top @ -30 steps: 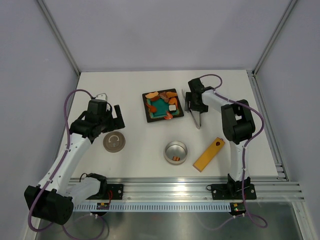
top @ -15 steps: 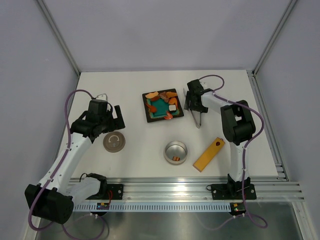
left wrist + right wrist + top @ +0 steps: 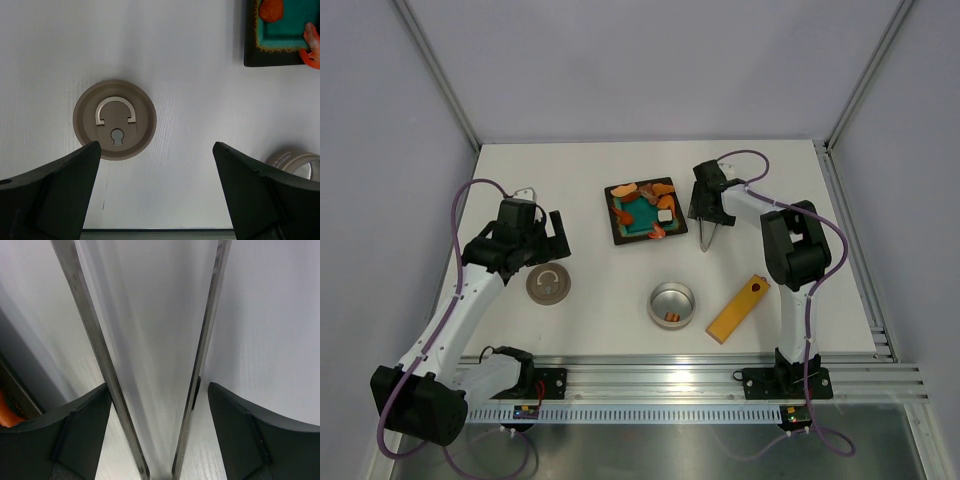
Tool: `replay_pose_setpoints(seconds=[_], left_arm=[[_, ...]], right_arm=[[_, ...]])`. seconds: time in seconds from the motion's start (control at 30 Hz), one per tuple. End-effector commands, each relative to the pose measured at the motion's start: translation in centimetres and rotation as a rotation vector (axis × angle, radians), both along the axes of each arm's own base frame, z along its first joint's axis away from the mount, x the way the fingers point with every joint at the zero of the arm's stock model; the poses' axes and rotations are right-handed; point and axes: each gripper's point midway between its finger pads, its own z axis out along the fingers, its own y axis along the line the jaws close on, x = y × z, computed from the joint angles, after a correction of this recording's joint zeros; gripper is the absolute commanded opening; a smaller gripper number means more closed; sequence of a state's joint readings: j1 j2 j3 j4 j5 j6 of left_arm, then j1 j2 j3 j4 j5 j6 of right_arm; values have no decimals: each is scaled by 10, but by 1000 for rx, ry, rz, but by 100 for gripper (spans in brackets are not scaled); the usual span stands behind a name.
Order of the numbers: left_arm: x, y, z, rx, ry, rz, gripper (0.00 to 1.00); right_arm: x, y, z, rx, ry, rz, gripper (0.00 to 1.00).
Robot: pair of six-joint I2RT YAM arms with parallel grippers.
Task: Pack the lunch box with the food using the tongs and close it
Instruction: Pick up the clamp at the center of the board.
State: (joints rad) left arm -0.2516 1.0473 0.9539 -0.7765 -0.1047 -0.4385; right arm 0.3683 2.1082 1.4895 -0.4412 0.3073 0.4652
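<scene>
In the top view, the tongs (image 3: 703,236) lie just right of the square black plate (image 3: 613,222). Their long axis runs from far to near and tapers toward the near edge, and their far part is covered by the right gripper (image 3: 706,208). The food (image 3: 642,195) is heaped on the plate, and a few pieces are seen in the lunch box (image 3: 672,287), set nearward of the plate. The lid (image 3: 549,285) is placed well to the plate's near left, a yellow-orange bar (image 3: 738,308) to its near right, and the left gripper (image 3: 542,240) is held near the lid. In the left wrist view, the left gripper (image 3: 156,147) is spread wide with nothing held. The lid (image 3: 114,119) lies flat below, its handle arch opening toward the picture's bottom. Small print on the lunch box (image 3: 292,159) rim cannot be read. In the right wrist view, the tongs (image 3: 95,340) lie between the open jaws of the right gripper (image 3: 158,386), their two arms spreading toward the picture's top.
</scene>
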Motion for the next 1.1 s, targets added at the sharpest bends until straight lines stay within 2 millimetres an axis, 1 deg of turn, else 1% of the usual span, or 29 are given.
replay_pose_setpoints(seconds=[0.0, 0.1, 0.23, 0.27, 0.37, 0.4, 0.5, 0.53, 0.6, 0.63, 0.7, 0.73, 0.8, 0.83, 0.9, 0.93, 0.97, 1.0, 1.03, 1.07], left_arm=[[6, -2, 10, -10, -40, 6, 99], [6, -2, 10, -11, -38, 4, 99], [7, -4, 11, -16, -40, 2, 99], [7, -4, 11, -17, -40, 1, 99], [6, -4, 11, -12, -42, -2, 99], [5, -3, 12, -9, -44, -1, 99], [3, 0, 13, 1, -45, 4, 99], [3, 0, 14, 3, -48, 3, 99], [1, 2, 15, 5, -54, 6, 99], [1, 2, 14, 6, -51, 9, 99], [1, 2, 15, 6, -54, 8, 99], [1, 2, 16, 6, -56, 8, 99], [0, 2, 16, 7, -57, 8, 99], [0, 3, 15, 9, -58, 8, 99], [0, 3, 15, 9, -59, 8, 99], [1, 3, 14, 8, -58, 9, 99], [1, 2, 13, 7, -54, 7, 99], [1, 2, 14, 5, -57, 6, 99], [1, 1, 12, 4, -54, 5, 99], [1, 1, 13, 3, -55, 4, 99]], right_arm=[[-36, -12, -26, -55, 129, -14, 85], [-40, -11, -25, -65, 126, -10, 83], [-41, -9, -35, -75, 139, -9, 79], [-40, -9, -36, -71, 140, -4, 72], [-35, -2, -39, -55, 135, 13, 58], [-33, -2, -39, -59, 137, 20, 46], [-27, -2, -27, -70, 125, 48, 27], [-25, -1, -16, -67, 112, 60, 24], [-25, -1, -2, -55, 111, 87, 19], [-26, -2, 15, -47, 99, 109, 18], [-31, 1, 33, -11, 103, 144, 18], [-38, -1, 51, -10, 103, 175, 18], [-50, 5, 66, 26, 127, 230, 19], [-63, 3, 79, 29, 151, 258, 20], [-80, 11, 88, 85, 193, 309, 21], [-94, 10, 96, 100, 218, 326, 22], [-104, 16, 100, 142, 238, 355, 23], [-111, 17, 103, 156, 246, 363, 24], [-122, 16, 109, 170, 251, 367, 24], [-127, 16, 111, 182, 254, 370, 26]])
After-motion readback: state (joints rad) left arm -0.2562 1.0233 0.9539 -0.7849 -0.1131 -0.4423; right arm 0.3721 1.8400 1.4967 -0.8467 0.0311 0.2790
